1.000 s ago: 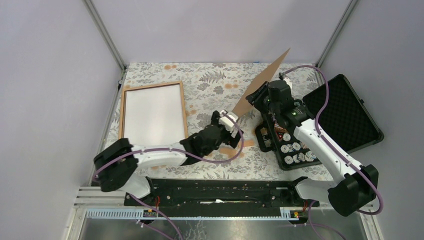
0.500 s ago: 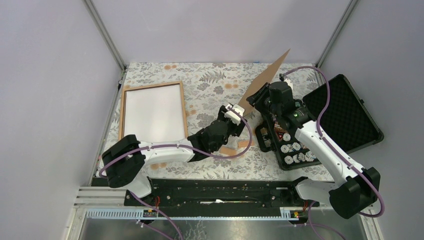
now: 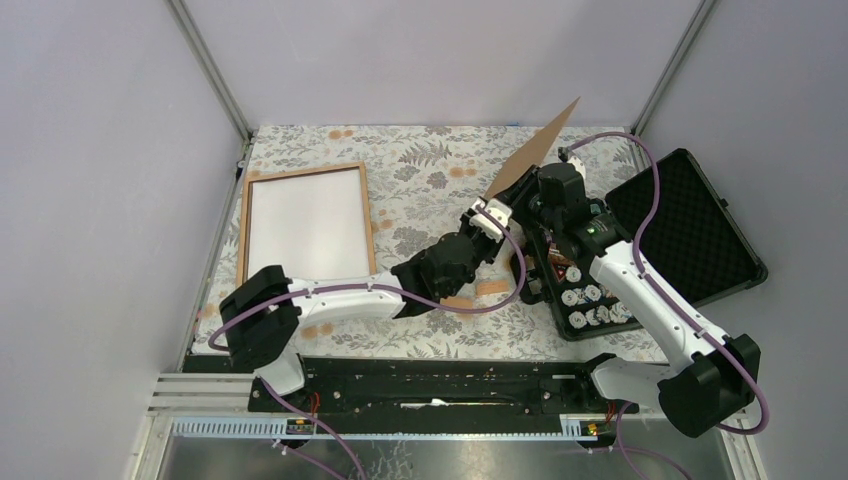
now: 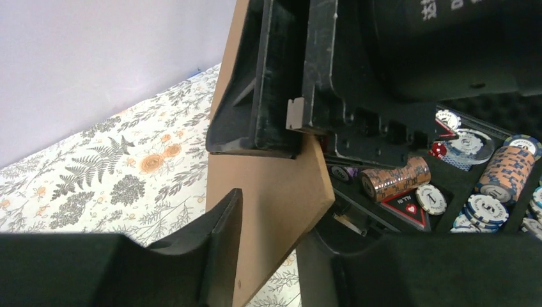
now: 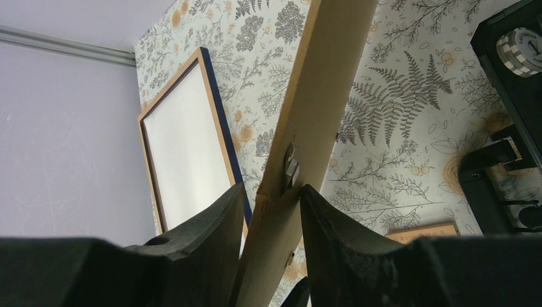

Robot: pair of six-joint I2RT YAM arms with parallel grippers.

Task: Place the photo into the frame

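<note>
The frame [image 3: 368, 220] lies flat at the left of the table, light wood rim up, its opening plain white; its navy edge shows in the right wrist view [image 5: 224, 144]. The photo is not in view. My right gripper [image 5: 271, 188] is shut on a plain brown backing board [image 3: 530, 155], holding it on edge and tilted above the table. My left gripper [image 4: 271, 214] reaches to the board's lower corner [image 4: 275, 192]. Its jaws stand on either side of that corner, one finger against the face, a gap at the other.
An open black case [image 3: 690, 225] with poker chips [image 3: 590, 300] sits at the right, just beside the board and both grippers. A small flat wooden piece [image 3: 490, 288] lies on the floral tablecloth near the case. Metal posts and grey walls close in the back.
My left arm has stretched forward and to the right, up to the board's lower corner, and its jaws have narrowed around it. The right arm and the board have stayed put.
</note>
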